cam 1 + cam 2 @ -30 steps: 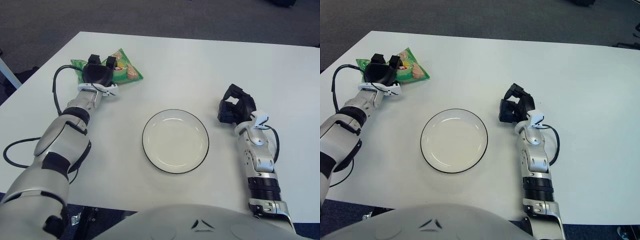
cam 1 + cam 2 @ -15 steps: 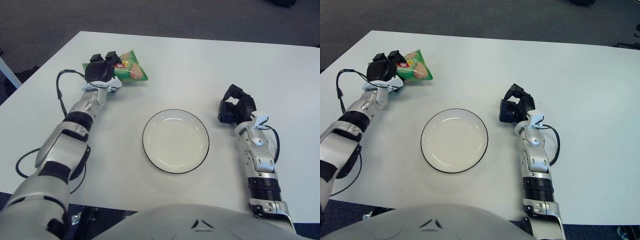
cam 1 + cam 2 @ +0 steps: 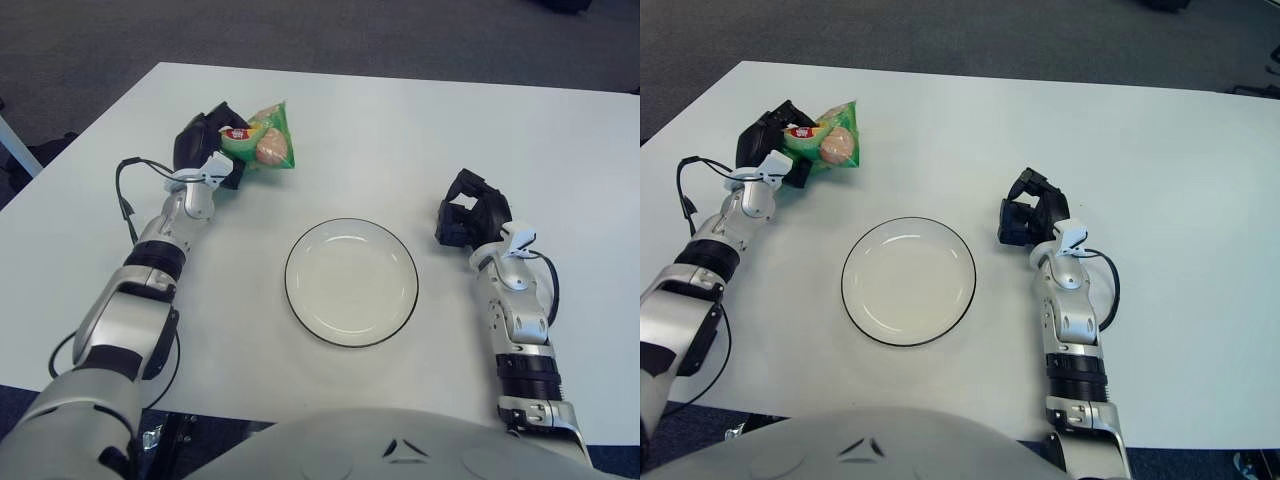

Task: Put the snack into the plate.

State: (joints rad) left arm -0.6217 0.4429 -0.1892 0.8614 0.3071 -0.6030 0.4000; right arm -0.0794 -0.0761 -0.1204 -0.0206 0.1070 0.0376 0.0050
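A green snack bag (image 3: 264,140) with a round bun pictured on it hangs lifted off the white table, tilted, at the far left. My left hand (image 3: 207,145) is shut on its left end. The white plate (image 3: 351,283) with a dark rim sits empty at the table's middle, down and to the right of the bag. My right hand (image 3: 471,217) shows to the right of the plate, fingers curled, holding nothing.
A black cable (image 3: 125,195) loops beside my left forearm. The white table (image 3: 420,130) stretches far behind the plate; dark carpet lies beyond its back edge. The table's left corner edge (image 3: 80,140) runs close to my left arm.
My left hand has raised the snack bag off the table and carried it a little right, turning it more upright. The right hand has not moved.
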